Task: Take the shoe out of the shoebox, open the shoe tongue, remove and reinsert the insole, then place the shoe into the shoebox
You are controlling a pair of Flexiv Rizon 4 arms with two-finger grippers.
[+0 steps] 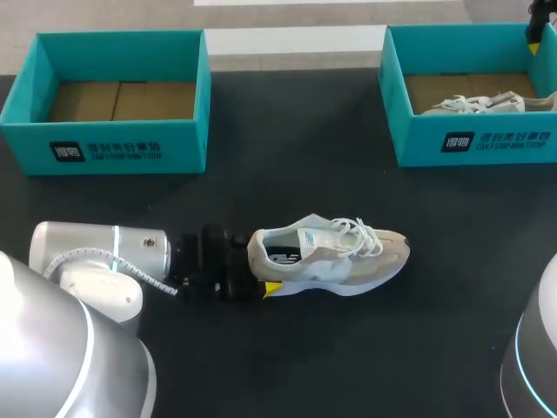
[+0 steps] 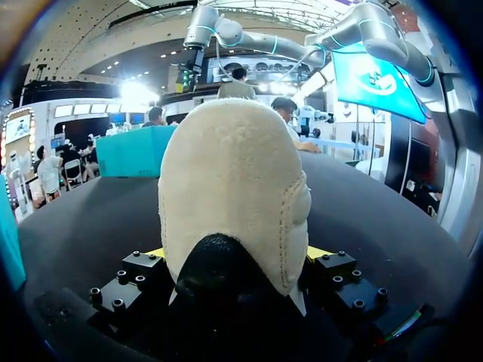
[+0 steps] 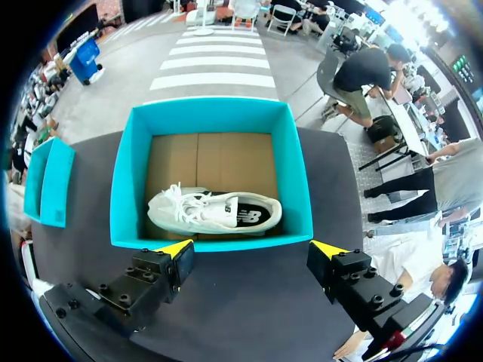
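Shoe point(image 1: 331, 257) on table point(image 1: 348, 366), heel clamped in left pincer point(image 2: 235, 255) (sole down).

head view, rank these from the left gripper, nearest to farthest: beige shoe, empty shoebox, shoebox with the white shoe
1. beige shoe, mid table, heel held in the left gripper.
2. empty shoebox, back left.
3. shoebox with the white shoe, back right.

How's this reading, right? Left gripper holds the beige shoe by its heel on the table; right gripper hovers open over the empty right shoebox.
No: the right shoebox is not empty; a white shoe lies in it, per the right wrist view. Otherwise correct: left gripper holds the beige shoe by its heel on the table, right gripper open over that box.
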